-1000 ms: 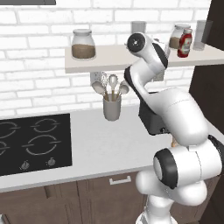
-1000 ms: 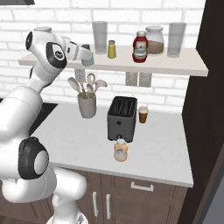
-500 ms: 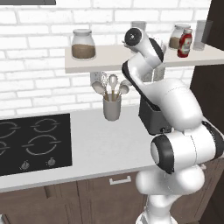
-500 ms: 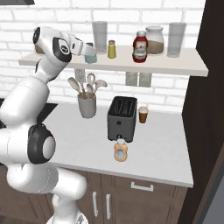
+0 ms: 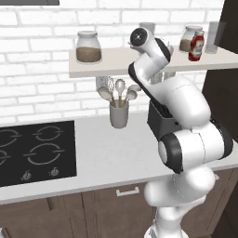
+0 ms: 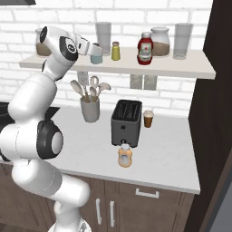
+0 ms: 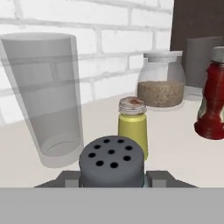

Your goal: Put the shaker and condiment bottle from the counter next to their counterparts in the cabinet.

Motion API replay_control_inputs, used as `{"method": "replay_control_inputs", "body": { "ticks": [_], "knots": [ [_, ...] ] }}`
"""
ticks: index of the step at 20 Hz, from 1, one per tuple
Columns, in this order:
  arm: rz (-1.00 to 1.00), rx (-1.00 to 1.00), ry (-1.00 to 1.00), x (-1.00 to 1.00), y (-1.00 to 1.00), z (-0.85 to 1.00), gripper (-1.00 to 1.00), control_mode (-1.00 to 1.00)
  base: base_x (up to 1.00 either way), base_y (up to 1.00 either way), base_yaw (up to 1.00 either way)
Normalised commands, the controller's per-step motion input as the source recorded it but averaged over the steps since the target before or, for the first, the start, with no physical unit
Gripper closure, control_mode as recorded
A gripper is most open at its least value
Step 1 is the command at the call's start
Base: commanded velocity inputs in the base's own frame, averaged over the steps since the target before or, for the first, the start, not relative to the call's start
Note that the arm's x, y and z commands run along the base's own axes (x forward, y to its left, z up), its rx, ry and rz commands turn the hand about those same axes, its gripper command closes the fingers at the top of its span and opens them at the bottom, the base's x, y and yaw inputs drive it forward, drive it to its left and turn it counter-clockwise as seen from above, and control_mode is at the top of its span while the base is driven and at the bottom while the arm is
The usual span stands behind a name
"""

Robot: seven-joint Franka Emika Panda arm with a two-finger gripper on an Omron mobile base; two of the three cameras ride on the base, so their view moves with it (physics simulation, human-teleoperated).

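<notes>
Hand view shows our gripper (image 7: 112,181) closed on the small blue-grey shaker with the dark perforated cap (image 7: 112,164) — held over the cream wall shelf (image 7: 175,148), near the yellow-green shaker (image 7: 132,124), its counterpart, so we can set it beside.
</notes>
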Motion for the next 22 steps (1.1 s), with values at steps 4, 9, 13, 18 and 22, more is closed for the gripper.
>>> {"method": "replay_control_inputs", "body": {
  "ticks": [4,9,13,18,22],
  "knots": [
    [0.00,0.00,0.00,0.27,0.00,-0.16,1.00,-1.00,0.00,0.00,0.00],
    [0.00,0.00,0.00,0.24,-0.01,-0.20,1.00,-1.00,0.00,0.00,0.00],
    [0.00,0.00,0.00,0.20,-0.05,-0.19,1.00,-1.00,0.00,0.00,0.00],
    [0.00,0.00,0.00,0.26,-0.12,-0.27,1.00,-1.00,0.00,0.00,0.00],
    [0.00,0.00,-0.02,0.30,-0.12,-0.27,1.00,-1.00,0.00,0.00,0.00]
  ]
}}
